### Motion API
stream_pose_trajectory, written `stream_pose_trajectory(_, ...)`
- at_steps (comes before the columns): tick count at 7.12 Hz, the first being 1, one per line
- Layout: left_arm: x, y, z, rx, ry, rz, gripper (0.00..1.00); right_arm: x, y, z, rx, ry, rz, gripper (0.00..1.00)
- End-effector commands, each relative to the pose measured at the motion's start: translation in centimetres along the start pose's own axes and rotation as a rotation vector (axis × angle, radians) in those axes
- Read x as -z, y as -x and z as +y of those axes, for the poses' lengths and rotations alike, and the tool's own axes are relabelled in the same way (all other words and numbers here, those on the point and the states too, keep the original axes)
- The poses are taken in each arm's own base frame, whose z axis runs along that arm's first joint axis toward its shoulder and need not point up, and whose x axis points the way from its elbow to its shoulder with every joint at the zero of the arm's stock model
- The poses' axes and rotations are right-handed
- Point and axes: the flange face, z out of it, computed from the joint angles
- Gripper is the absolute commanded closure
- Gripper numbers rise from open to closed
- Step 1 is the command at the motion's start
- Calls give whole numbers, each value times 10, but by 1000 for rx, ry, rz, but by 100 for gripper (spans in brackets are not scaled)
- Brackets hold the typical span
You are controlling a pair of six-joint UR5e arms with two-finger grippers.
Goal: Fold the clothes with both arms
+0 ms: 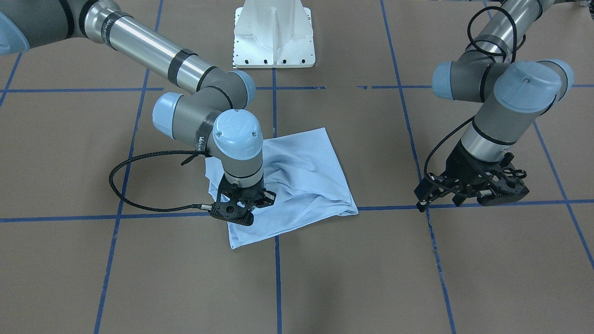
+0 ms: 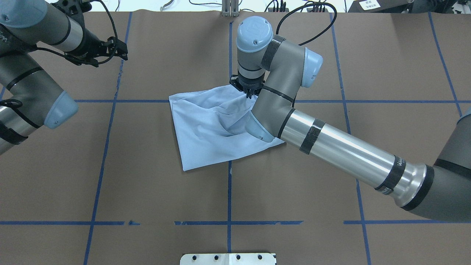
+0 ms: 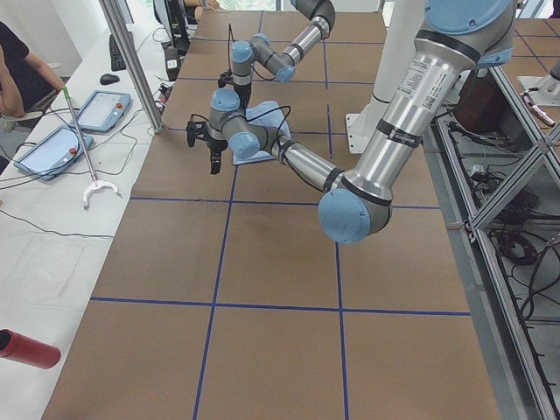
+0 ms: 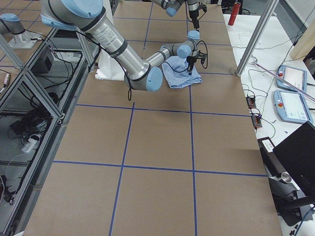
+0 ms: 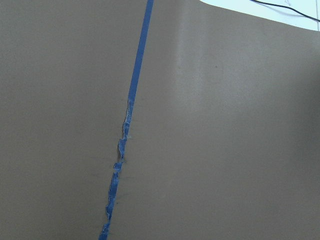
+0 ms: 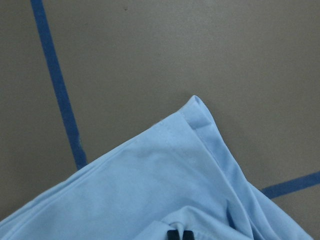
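- The counter is covered in brown paper and marked into large squares by blue tape.
- A pale blue shirt lies near the counter's middle as a rumpled, roughly square bundle. It sits over a crossing of two tape lines, and no print or label is showing.
- A white base is bolted to the counter a short way behind the shirt, on the robot's side.
- The right arm reaches over the shirt with its wrist pointing straight down. Its jaws are clamped on a pinch of cloth close to one hemmed corner.
- The left arm hangs well apart from the shirt, above bare paper. Its jaws are spread apart with nothing between them, over a ragged stretch of tape.
- Past the counter's edge, far from the shirt, a white worktop carries two flat handsets, loose cables and a red cylinder. A seated person is at its far end.
- On the robot's side, also away from the shirt, a metal frame stands over tangled cables on the floor.
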Motion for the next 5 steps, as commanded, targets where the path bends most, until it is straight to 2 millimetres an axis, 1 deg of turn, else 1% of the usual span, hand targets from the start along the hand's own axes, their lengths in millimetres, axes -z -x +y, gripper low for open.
stream_pose_trajectory(1,1,-2,1,16,0,3,0,3,-2,-4,3,-7,-4,100)
stream_pose_trajectory(2,2,-3,1,16,-1,5,0,3,-7,-15,-7,-18,6,100)
stream_pose_trajectory(3,4,-3,1,16,-4,9,0,0,-13,-33,-29,-29,27,100)
stream_pose_trajectory(4,7,-5,1,12,-8,13,0,-5,-10,-51,-44,-61,53,100)
stream_pose_trajectory(5,7,-5,1,14,-6,14,0,-13,-2,-60,-32,-95,23,100)
